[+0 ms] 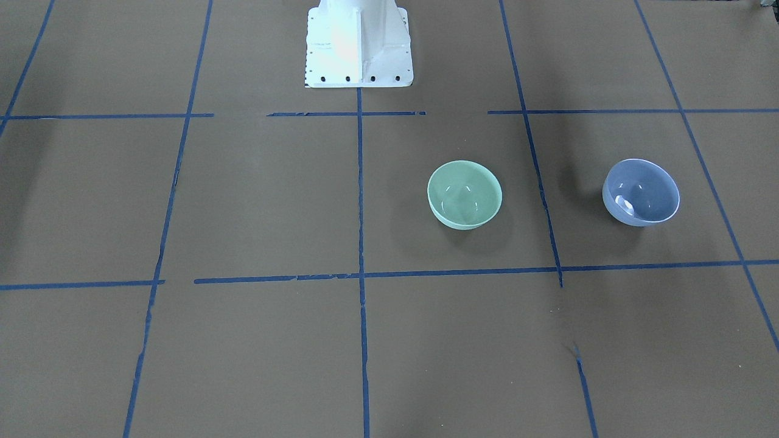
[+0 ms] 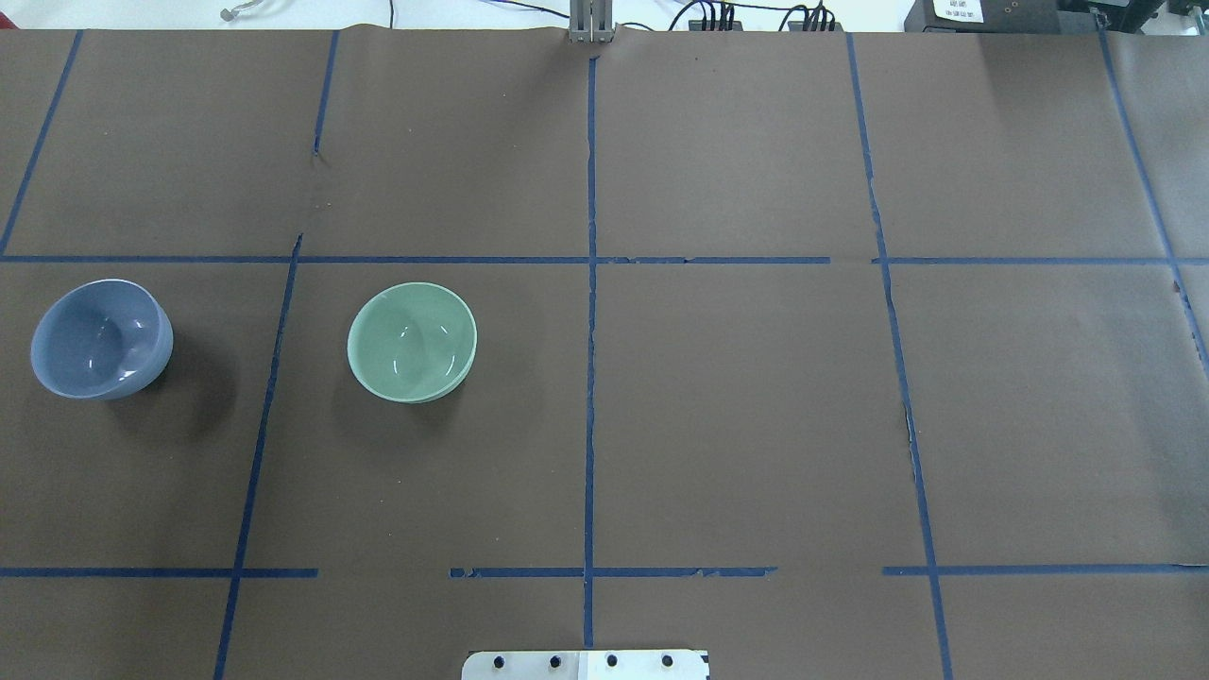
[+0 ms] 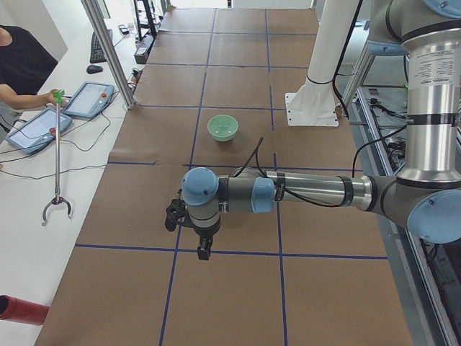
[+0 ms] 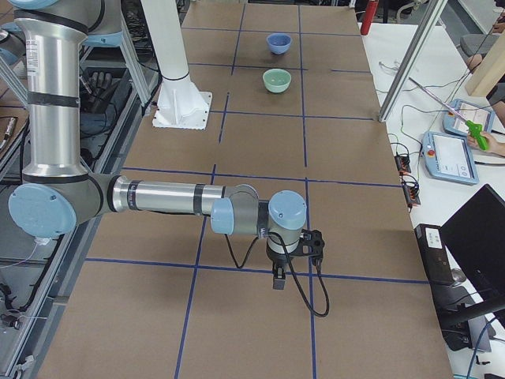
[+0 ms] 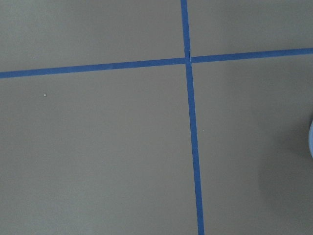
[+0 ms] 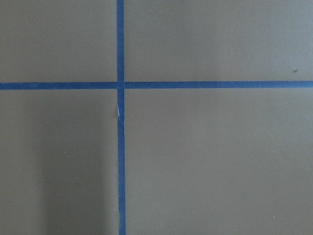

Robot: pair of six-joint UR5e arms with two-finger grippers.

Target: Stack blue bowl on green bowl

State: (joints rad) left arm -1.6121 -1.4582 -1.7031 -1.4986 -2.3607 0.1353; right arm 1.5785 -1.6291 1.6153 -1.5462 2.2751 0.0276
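The blue bowl (image 1: pixel 641 192) stands upright on the brown table, also in the overhead view (image 2: pixel 101 338) at far left. The green bowl (image 1: pixel 464 194) stands upright beside it, apart, one grid square nearer the table's middle (image 2: pixel 412 342). Both are empty. My left gripper (image 3: pixel 204 249) shows only in the exterior left view, hanging above the table; the blue bowl is hidden behind that arm there. My right gripper (image 4: pixel 278 280) shows only in the exterior right view, far from both bowls (image 4: pixel 277 80). I cannot tell whether either gripper is open or shut.
The white robot base (image 1: pixel 358 42) stands at the table's robot-side edge. Blue tape lines (image 2: pixel 590 378) grid the table. An operator at the side bench holds a grabber stick (image 3: pixel 56 155) beside tablets (image 3: pixel 88 99). A red cylinder (image 3: pixel 21 310) lies on that bench.
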